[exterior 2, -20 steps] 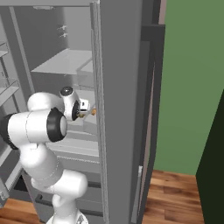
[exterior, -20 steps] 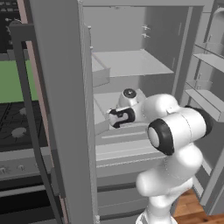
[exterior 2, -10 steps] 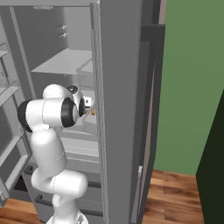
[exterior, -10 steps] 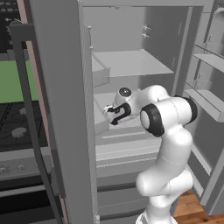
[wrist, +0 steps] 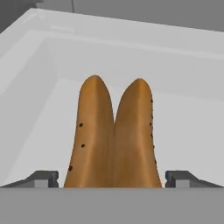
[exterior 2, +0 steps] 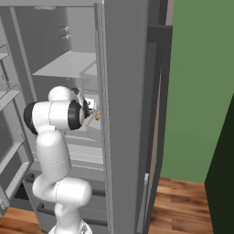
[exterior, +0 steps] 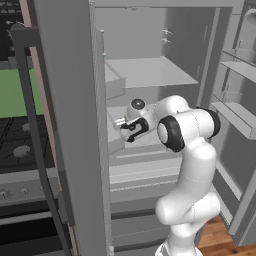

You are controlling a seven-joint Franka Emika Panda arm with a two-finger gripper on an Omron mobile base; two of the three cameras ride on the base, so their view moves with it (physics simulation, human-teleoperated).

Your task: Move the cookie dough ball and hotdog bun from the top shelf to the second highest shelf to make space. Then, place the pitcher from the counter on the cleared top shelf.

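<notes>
In the hand view, the left dark finger tip (wrist: 43, 178) stands just outside the elongated orange-tan hotdog bun (wrist: 113, 139), which lies lengthwise between the tips on a pale grey fridge shelf (wrist: 192, 131); the right tip flanks its other side. The two-finger gripper (wrist: 113, 179) is spread wide, with small gaps beside the bun. The bun's near end is cut off at the bottom. From the left base view, the gripper (exterior: 126, 131) reaches into the open grey fridge, the bun hidden.
</notes>
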